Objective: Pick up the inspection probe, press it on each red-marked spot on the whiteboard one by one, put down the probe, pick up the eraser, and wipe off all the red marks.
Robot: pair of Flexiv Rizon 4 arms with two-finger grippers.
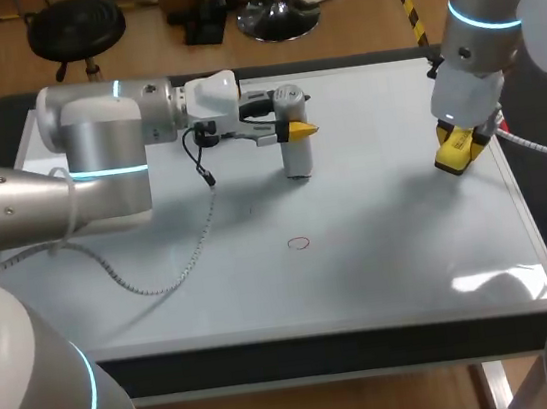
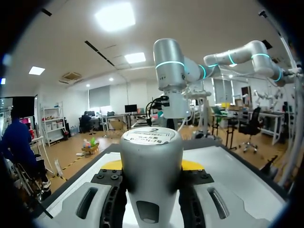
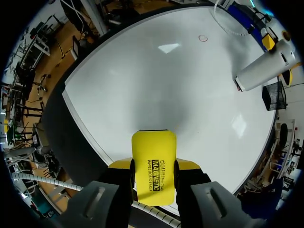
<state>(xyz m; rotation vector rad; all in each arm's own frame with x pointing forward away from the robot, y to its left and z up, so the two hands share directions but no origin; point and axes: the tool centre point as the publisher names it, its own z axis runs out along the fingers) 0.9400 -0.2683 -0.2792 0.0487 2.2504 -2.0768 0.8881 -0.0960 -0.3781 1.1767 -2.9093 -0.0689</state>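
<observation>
The probe (image 1: 295, 153), a grey-white cylinder, stands upright at the back middle of the whiteboard (image 1: 392, 259) with its lower end at the surface. My left gripper (image 1: 296, 129) is shut on its upper part; in the left wrist view the probe (image 2: 151, 161) fills the gap between the fingers. A small red circle (image 1: 300, 243) lies nearer the front, also seen as a red circle (image 3: 203, 38) from the right wrist. A faint red mark (image 3: 237, 87) shows by the probe's foot (image 3: 259, 71). My right gripper (image 1: 456, 152) is shut on the yellow eraser (image 3: 154, 166) above the board's right edge.
The left arm's cable (image 1: 167, 274) hangs in a loop over the board's left half. The board's dark frame (image 1: 323, 351) runs along the front edge.
</observation>
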